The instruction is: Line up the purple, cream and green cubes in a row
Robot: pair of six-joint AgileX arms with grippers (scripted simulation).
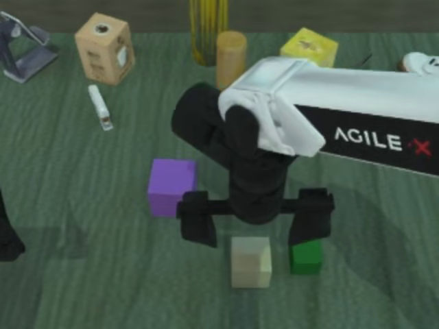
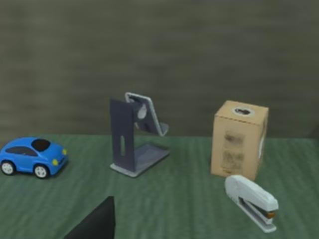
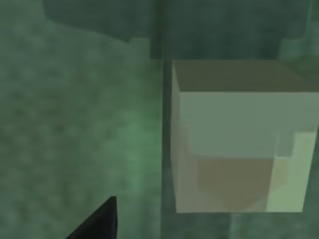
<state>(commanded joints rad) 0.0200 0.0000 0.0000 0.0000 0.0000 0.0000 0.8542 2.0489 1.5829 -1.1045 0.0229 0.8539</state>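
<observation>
Cream cube (image 1: 251, 262) and green cube (image 1: 306, 257) are set side by side on the bench (image 1: 82, 274); purple cube (image 1: 171, 186) is left off-row. Right hand (image 1: 255, 218) is spread wide above the cream cube, holding nothing.

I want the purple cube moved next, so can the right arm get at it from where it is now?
Probably yes. The right gripper hangs open above the cream cube, and the purple cube sits close beside it with its top bare and nothing between them.
</observation>
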